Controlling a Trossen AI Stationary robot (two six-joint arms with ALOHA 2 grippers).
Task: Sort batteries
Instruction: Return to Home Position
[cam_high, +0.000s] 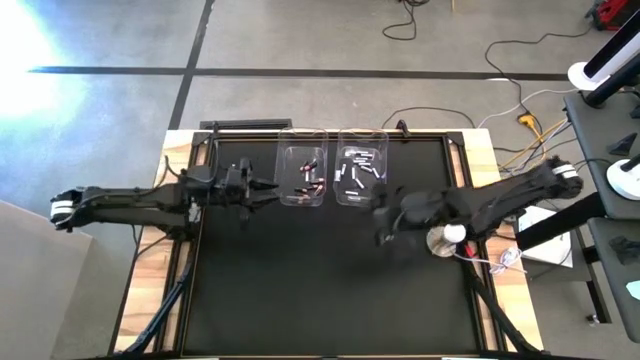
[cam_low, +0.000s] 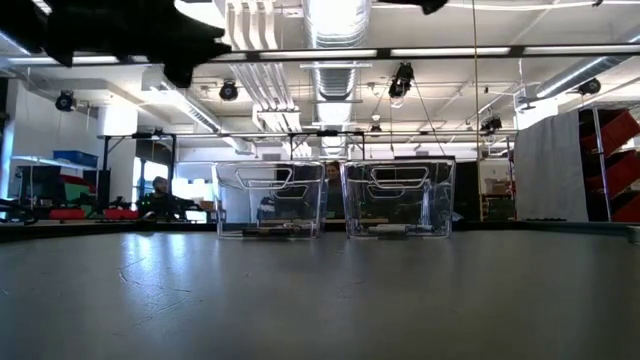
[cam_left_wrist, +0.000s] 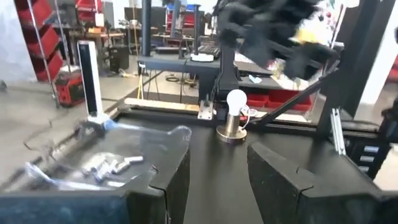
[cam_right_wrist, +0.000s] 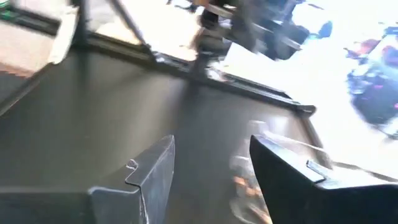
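Two clear plastic bins stand side by side at the far middle of the black mat. The left bin (cam_high: 302, 176) holds dark batteries with red marks (cam_high: 308, 172). The right bin (cam_high: 360, 174) holds silvery-white batteries (cam_high: 357, 175), which also show in the left wrist view (cam_left_wrist: 112, 165). My left gripper (cam_high: 264, 190) hovers just left of the left bin, pointing level, open (cam_left_wrist: 217, 180) and empty. My right gripper (cam_high: 386, 214) hovers near the right bin's near right corner, open (cam_right_wrist: 211, 171) and empty. In the low view both bins (cam_low: 268, 200) (cam_low: 398, 198) rest flat on the mat.
A round silver-white object with a white wire (cam_high: 446, 239) stands on the mat under my right arm, and shows as a bulb on a base (cam_left_wrist: 235, 116). The mat (cam_high: 320, 290) lies bare toward the near edge. A dark frame (cam_high: 330, 130) borders the table's far side.
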